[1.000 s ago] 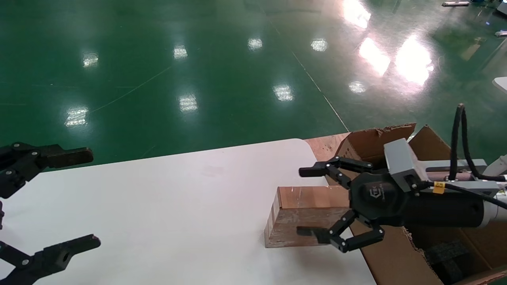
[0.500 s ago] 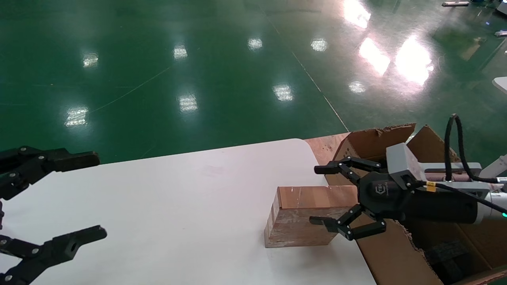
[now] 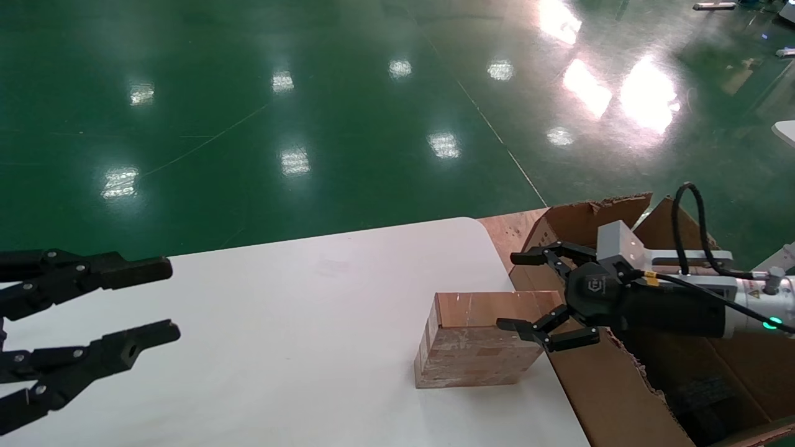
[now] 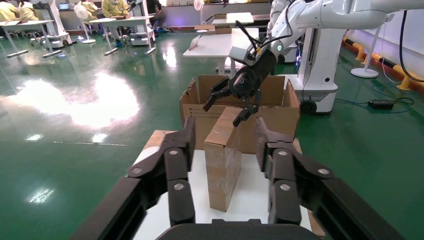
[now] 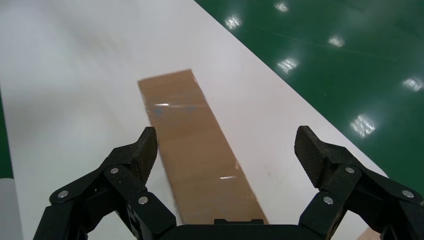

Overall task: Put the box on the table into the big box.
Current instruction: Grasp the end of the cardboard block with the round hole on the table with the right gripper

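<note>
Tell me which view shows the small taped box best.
The head view: the box shows whole on the table, with the right end effector at its end. The left wrist view shows it end-on; the right wrist view shows only its top.

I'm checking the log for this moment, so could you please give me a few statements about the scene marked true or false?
1. The box stands on the table. True.
2. The right gripper is shut on the box. False: it is open, above the box's end.
3. The left gripper is open, apart from the box. True.
4. The box is inside the big box. False: it stands on the table beside it.
</note>
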